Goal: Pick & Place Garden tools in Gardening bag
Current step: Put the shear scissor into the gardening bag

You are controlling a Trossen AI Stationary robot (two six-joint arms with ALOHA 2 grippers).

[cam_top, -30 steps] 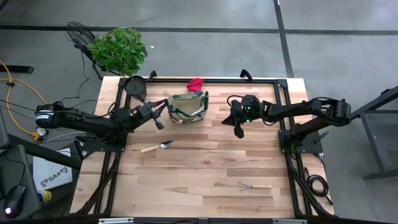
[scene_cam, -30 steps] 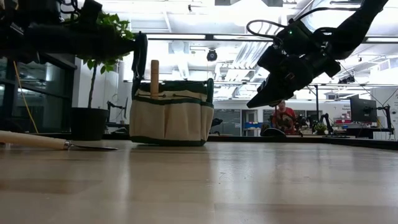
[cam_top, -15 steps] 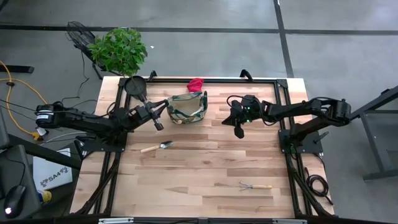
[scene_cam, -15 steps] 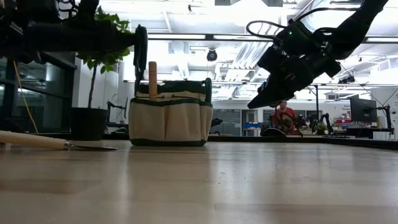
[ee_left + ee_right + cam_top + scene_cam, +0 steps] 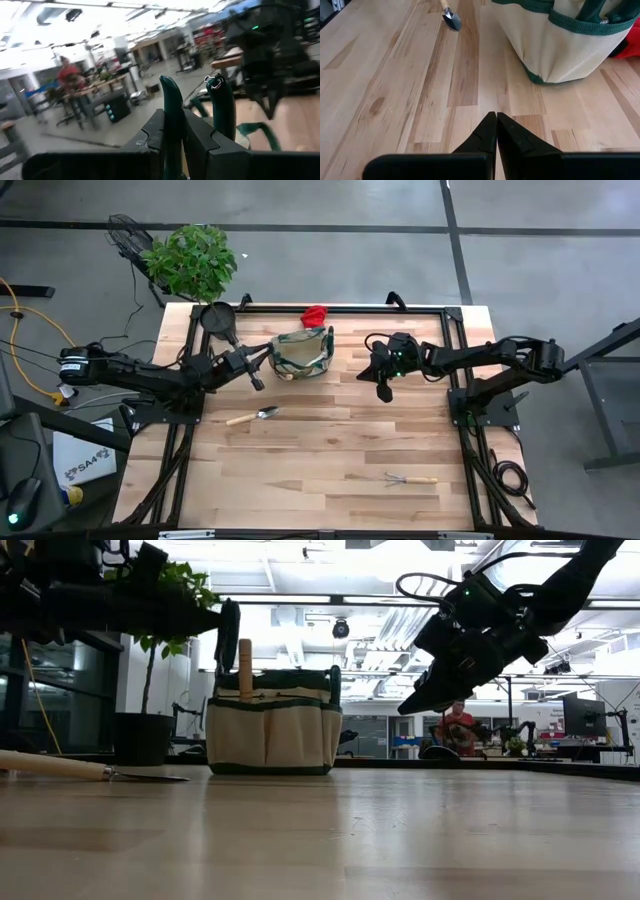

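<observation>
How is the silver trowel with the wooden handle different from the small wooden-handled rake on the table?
The silver trowel with the wooden handle lies on the table's left side, close to the tan gardening bag; the small wooden-handled rake lies far from the bag, towards the right near edge. The trowel ends in a solid scoop blade, the rake in thin prongs. Both lie flat on the wood, untouched by either gripper.

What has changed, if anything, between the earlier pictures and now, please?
The left gripper, shut on the green-black pruners, barely moved beside the gardening bag. The right gripper, trowel and mini rake stayed put.
</observation>
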